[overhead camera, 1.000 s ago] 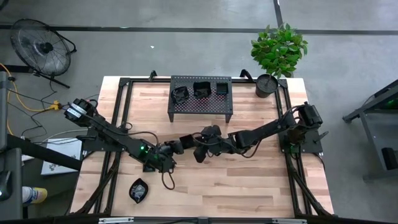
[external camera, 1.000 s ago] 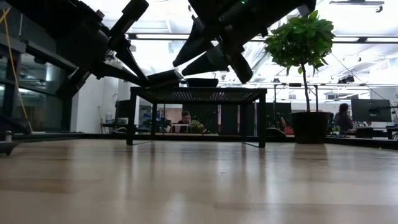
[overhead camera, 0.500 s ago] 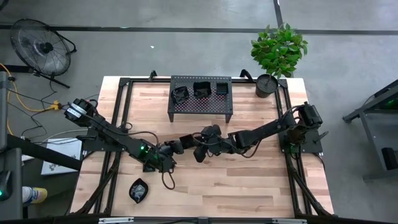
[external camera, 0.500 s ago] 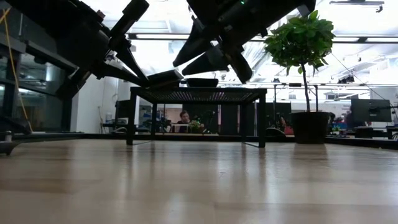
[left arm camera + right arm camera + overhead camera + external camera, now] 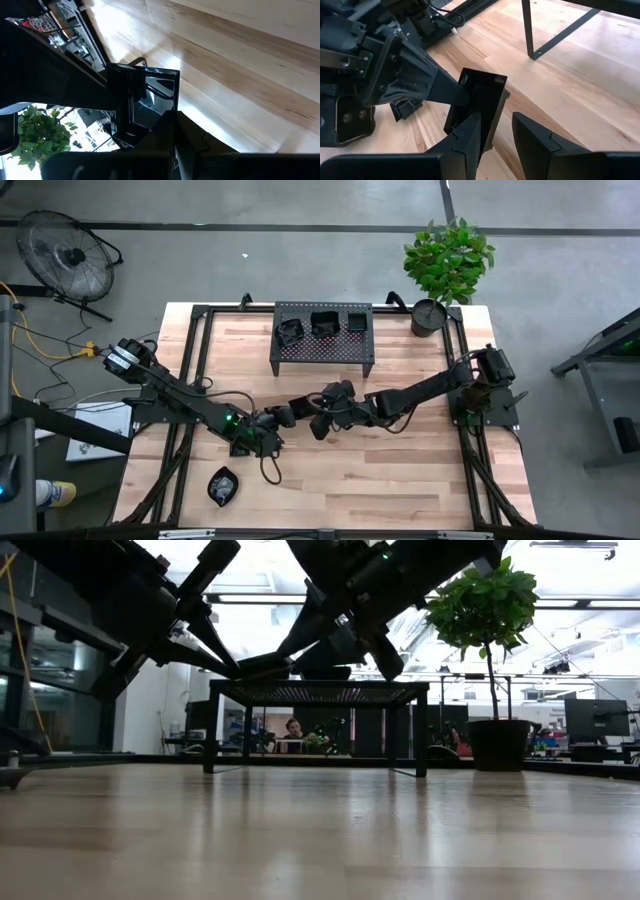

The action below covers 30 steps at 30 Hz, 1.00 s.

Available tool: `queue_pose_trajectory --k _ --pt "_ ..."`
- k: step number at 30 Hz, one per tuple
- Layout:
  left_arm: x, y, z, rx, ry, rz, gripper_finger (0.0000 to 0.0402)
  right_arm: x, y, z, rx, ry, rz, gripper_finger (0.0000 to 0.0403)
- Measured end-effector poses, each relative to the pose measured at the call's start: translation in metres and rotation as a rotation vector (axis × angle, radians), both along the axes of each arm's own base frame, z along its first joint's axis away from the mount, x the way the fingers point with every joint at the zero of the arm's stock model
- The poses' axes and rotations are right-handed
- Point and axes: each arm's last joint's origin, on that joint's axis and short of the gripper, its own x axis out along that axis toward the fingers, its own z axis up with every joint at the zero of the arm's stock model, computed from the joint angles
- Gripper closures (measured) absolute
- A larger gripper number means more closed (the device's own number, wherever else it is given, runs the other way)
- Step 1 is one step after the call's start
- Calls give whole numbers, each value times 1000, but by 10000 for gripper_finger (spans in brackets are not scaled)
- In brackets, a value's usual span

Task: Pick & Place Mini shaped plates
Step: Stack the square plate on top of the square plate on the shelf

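Note:
A small glossy black square plate (image 5: pixel 301 406) hangs above the middle of the table, with my left gripper (image 5: pixel 288 413) shut on it. My right gripper (image 5: pixel 318 418) stands open just to the plate's right. In the right wrist view its two fingers (image 5: pixel 470 135) straddle the plate's free edge (image 5: pixel 492 120), with a gap of bare wood beside the far finger. Whether a finger touches the plate, I cannot tell. Three more mini plates (image 5: pixel 323 323) lie on top of the black perforated rack (image 5: pixel 322 345). Another one (image 5: pixel 223 485) rests on the table near its front left. My left gripper pinches the square plate by its rim (image 5: pixel 463 82) on the side toward the table's left, between its two fingers (image 5: pixel 437 87). The fingers come slanting down from the table's left. The plate (image 5: pixel 147 100) is lifted clear of the table, roughly level.
A black pot (image 5: pixel 428 317) with a green plant stands at the table's far right corner. The black frame rails (image 5: pixel 195 360) run along the table's left and right sides. Bare wood (image 5: pixel 380 470) lies toward the near edge.
My right gripper has crept a little toward the table's left, closer onto the plate that my left gripper holds; in the low view its fingers now overlap the plate. The plate and my left gripper have kept still.

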Motion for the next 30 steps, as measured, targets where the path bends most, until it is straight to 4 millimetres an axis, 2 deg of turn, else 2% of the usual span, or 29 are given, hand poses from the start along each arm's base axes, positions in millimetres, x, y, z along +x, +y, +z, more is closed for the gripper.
queue_pose_trajectory --k 5,19,30 --pt "0 0 0 -2 0 2 401 0 0 0 -12 -4 -9 303" --pt "0 0 0 -4 1 3 401 0 1 0 -11 8 34 398" --pt "0 0 0 -10 1 -4 387 1 1 1 -19 3 49 402"
